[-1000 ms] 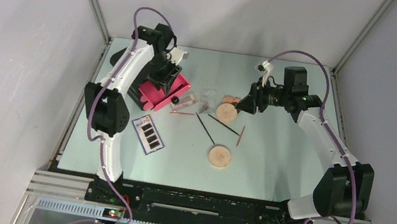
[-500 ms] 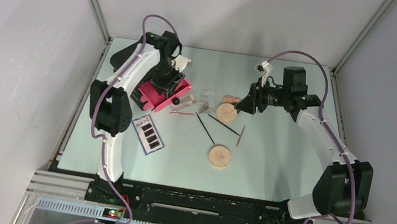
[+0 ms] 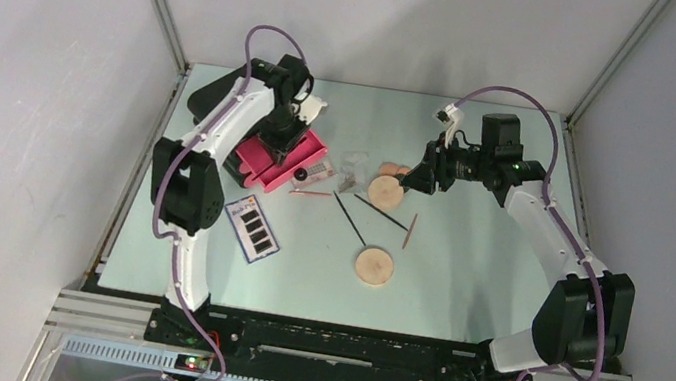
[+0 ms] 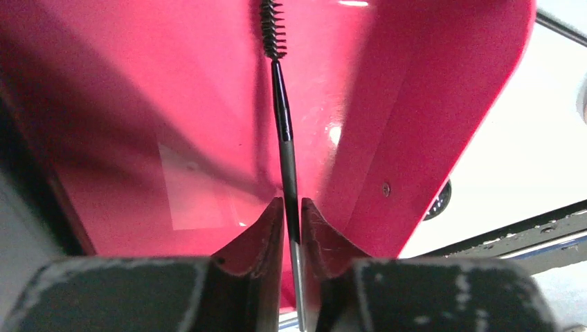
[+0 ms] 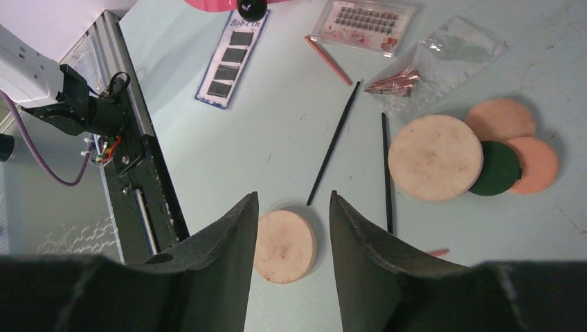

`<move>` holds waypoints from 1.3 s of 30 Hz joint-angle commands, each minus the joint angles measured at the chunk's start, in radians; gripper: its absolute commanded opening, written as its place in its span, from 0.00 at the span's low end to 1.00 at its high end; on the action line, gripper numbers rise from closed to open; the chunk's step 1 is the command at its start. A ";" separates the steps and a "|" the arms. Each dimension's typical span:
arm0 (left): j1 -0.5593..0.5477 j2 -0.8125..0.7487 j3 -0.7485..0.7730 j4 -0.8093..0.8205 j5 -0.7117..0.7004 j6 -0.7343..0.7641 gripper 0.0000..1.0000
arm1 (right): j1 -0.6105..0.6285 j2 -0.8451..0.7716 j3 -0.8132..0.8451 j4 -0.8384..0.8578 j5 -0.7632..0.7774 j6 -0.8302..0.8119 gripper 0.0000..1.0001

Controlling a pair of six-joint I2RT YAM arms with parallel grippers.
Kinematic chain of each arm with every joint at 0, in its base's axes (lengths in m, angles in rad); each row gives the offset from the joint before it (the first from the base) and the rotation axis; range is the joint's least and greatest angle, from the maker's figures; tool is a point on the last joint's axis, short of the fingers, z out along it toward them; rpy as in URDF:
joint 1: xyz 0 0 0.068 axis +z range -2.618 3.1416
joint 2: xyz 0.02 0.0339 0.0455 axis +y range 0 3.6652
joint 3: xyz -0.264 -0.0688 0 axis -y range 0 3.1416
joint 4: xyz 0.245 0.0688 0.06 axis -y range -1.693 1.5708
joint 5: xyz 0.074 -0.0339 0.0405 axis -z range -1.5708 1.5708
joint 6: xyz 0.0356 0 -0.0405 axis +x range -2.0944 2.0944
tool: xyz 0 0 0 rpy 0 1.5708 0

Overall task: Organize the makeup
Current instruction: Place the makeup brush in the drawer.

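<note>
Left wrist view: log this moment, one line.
left claw shut on black brush wand | at pink drawer | right claw open

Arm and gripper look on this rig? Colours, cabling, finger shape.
Left arm and right arm: white links, black joint housings, purple cable looping along each. Left gripper and right gripper: matte black, two tapered wedge fingers. No markings seen.

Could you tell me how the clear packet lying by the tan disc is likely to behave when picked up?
The clear packet looks like thin crinkled film, so it would probably flop and slip rather than hold shape. It seems light, with small reddish contents bunched at one end, so it may hang unevenly.
</note>
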 commanded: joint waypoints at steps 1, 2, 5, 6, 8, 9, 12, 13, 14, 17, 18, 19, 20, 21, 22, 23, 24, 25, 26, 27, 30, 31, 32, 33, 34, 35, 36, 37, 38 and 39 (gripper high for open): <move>0.002 -0.081 -0.017 0.033 -0.005 -0.014 0.16 | -0.005 -0.002 0.001 0.002 -0.005 -0.020 0.51; 0.003 -0.084 -0.018 0.036 -0.001 -0.018 0.14 | -0.005 -0.002 0.000 0.002 -0.005 -0.019 0.51; 0.004 -0.098 -0.030 0.041 0.011 -0.034 0.09 | -0.005 -0.002 0.000 0.003 -0.003 -0.020 0.51; 0.006 -0.102 -0.035 0.041 0.014 -0.040 0.08 | -0.005 -0.002 0.000 0.003 -0.003 -0.020 0.51; 0.011 -0.112 -0.044 0.041 0.031 -0.049 0.05 | -0.005 -0.002 0.000 0.003 -0.002 -0.020 0.51; 0.012 -0.118 -0.051 0.043 0.039 -0.055 0.04 | -0.004 -0.002 0.001 0.004 0.001 -0.020 0.51; 0.022 -0.140 -0.077 0.054 0.066 -0.079 0.00 | -0.004 -0.005 0.001 0.007 0.010 -0.020 0.51; 0.029 -0.151 -0.089 0.061 0.084 -0.091 0.00 | -0.004 -0.007 0.000 0.007 0.014 -0.022 0.51; 0.035 -0.161 -0.102 0.070 0.105 -0.104 0.00 | -0.003 -0.009 0.000 0.007 0.018 -0.023 0.51; 0.061 -0.202 -0.163 0.122 0.171 -0.162 0.02 | -0.004 -0.013 0.001 0.011 0.033 -0.022 0.51; 0.067 -0.219 -0.190 0.147 0.186 -0.181 0.04 | -0.004 -0.014 0.000 0.014 0.039 -0.021 0.51; 0.073 -0.233 -0.216 0.174 0.203 -0.198 0.05 | -0.004 -0.016 0.000 0.017 0.044 -0.020 0.51; 0.078 -0.245 -0.241 0.198 0.208 -0.215 0.07 | -0.002 -0.017 0.001 0.019 0.050 -0.019 0.51; 0.081 -0.254 -0.268 0.226 0.213 -0.235 0.07 | -0.001 -0.018 0.001 0.022 0.056 -0.018 0.51; 0.085 -0.258 -0.277 0.246 0.221 -0.254 0.07 | 0.002 -0.019 0.001 0.023 0.062 -0.019 0.51; 0.091 -0.258 -0.291 0.261 0.230 -0.261 0.07 | 0.004 -0.020 0.000 0.023 0.068 -0.021 0.51; 0.098 -0.256 -0.295 0.271 0.242 -0.296 0.07 | 0.005 -0.022 0.000 0.023 0.072 -0.022 0.51; 0.104 -0.252 -0.296 0.278 0.256 -0.306 0.07 | 0.006 -0.023 0.000 0.022 0.076 -0.024 0.51; 0.111 -0.247 -0.295 0.284 0.276 -0.318 0.06 | 0.007 -0.024 0.001 0.022 0.079 -0.026 0.51; 0.117 -0.243 -0.292 0.284 0.286 -0.329 0.05 | 0.008 -0.024 0.000 0.021 0.083 -0.027 0.51; 0.130 -0.239 -0.288 0.296 0.303 -0.347 0.01 | 0.009 -0.021 0.001 0.020 0.083 -0.030 0.51; 0.133 -0.243 -0.288 0.303 0.303 -0.353 0.00 | 0.009 -0.019 0.001 0.019 0.083 -0.033 0.51; 0.136 -0.249 -0.289 0.315 0.301 -0.362 0.00 | 0.010 -0.017 0.000 0.017 0.083 -0.033 0.51; 0.138 -0.256 -0.291 0.326 0.297 -0.370 0.00 | 0.009 -0.015 0.001 0.017 0.083 -0.035 0.51; 0.141 -0.266 -0.293 0.337 0.292 -0.381 0.00 | 0.010 -0.013 0.000 0.017 0.080 -0.035 0.51; 0.141 -0.272 -0.296 0.348 0.290 -0.390 0.00 | 0.009 -0.012 0.001 0.015 0.078 -0.035 0.51; 0.142 -0.275 -0.297 0.357 0.285 -0.399 0.00 | 0.010 -0.011 0.001 0.014 0.078 -0.037 0.51; 0.143 -0.279 -0.299 0.364 0.282 -0.409 0.01 | 0.010 -0.011 0.000 0.013 0.077 -0.038 0.51; 0.143 -0.280 -0.301 0.371 0.277 -0.419 0.02 | 0.010 -0.011 0.000 0.013 0.075 -0.038 0.51; 0.144 -0.284 -0.307 0.383 0.276 -0.432 0.02 | 0.010 -0.013 0.000 0.013 0.074 -0.039 0.51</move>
